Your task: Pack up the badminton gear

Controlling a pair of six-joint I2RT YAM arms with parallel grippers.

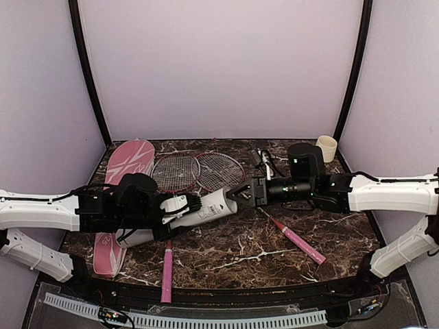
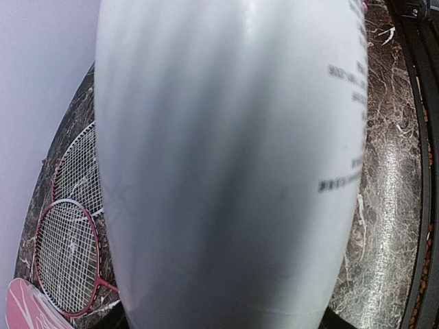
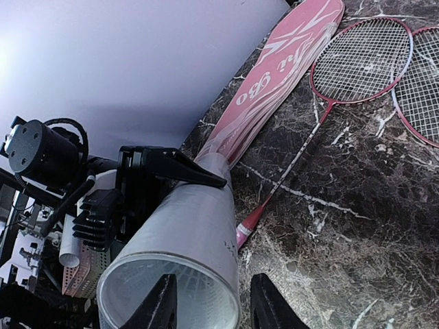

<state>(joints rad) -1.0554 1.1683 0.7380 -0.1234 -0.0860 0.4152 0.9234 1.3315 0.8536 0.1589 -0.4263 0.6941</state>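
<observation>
While the left gripper [image 1: 186, 205] is clamped round the white tube [image 1: 216, 205], the tube is held aslant over the middle of the table [image 1: 240, 257], with its open mouth turned toward the right gripper [image 1: 240, 194]. That gripper's fingers [image 3: 163, 305] are kept apart at the tube's rim, one before the mouth and one outside the wall, and nothing is seen pinched between them. The left arm [image 1: 41, 212] and the right arm [image 1: 391, 194] are stretched inward from the two sides, forearms nearly level, so that the grippers meet over the centre. Bare marble is left at the front, between the two pink handles [image 1: 167, 271]. The racquets [image 1: 176, 171] are laid with their red-rimmed heads side by side behind the tube. The left edge is taken up by the pink racquet cover [image 1: 129, 164], which runs beneath the left arm. The cream mug [image 1: 327, 147] is set in the back right corner.
</observation>
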